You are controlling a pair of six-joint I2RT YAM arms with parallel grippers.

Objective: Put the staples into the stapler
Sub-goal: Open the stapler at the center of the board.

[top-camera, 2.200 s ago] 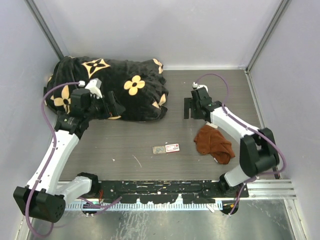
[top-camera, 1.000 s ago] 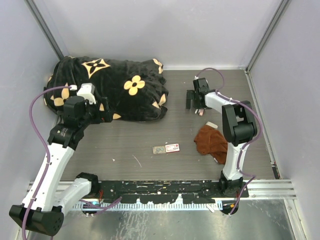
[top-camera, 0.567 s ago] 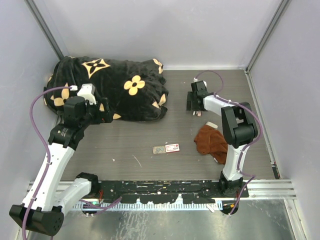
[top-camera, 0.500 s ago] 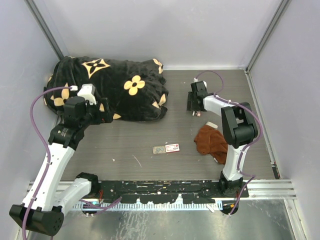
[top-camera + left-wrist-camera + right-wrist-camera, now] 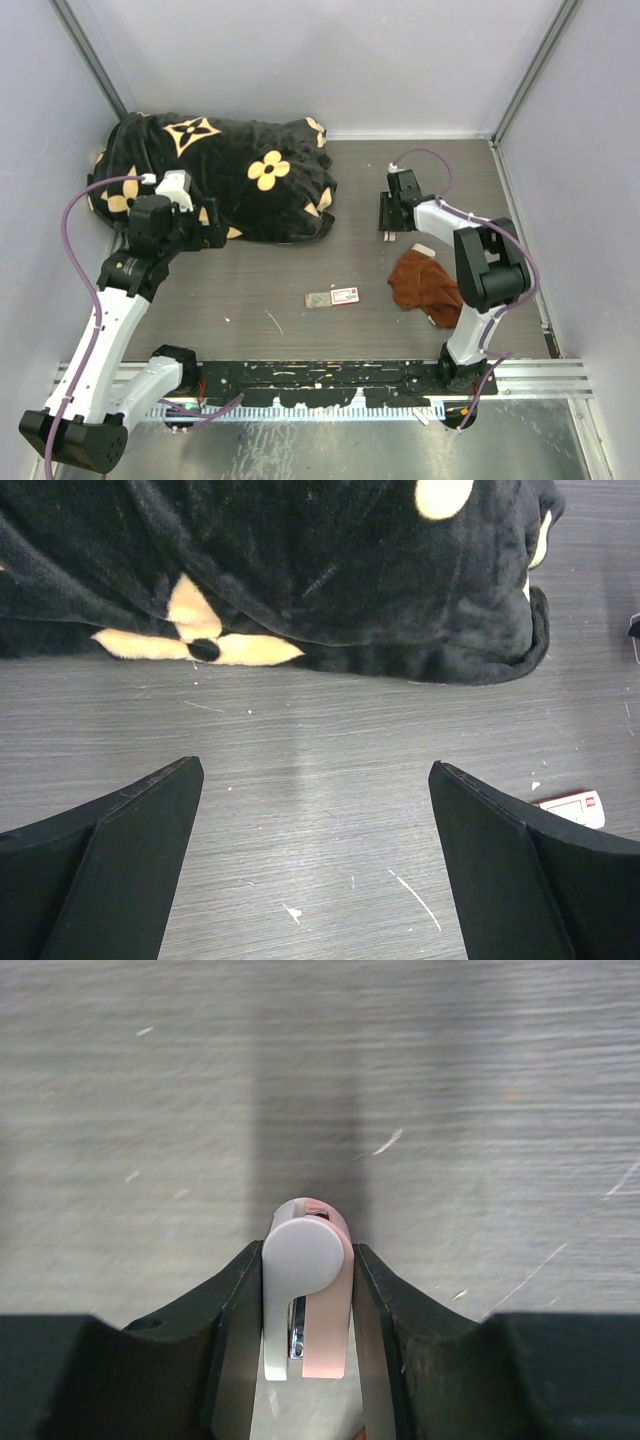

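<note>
Near edge, about centre of the table: staples box (image 5: 335, 297), small and flat, white with a red label, grey tray at its left end. The strip itself is too small to make out.
Just right of it: rust-brown cloth (image 5: 430, 285), bunched.
Mid-left: left gripper (image 5: 312, 870) hovers over bare table, fingers spread wide with nothing between them.
Further back, right of centre: right gripper (image 5: 307, 1255) is down at the table, fingers clamped on both sides of the stapler (image 5: 322, 1340).
Judgement: the stapler is light, hard, smooth plastic and may twist or squirt out under a pinch. Best held across the flat sides at mid-body, leaving the lid end free to open. The staple strip is probably brittle and would snap if bent.
Far left corner: black floral blanket (image 5: 230, 175), heaped.
</note>
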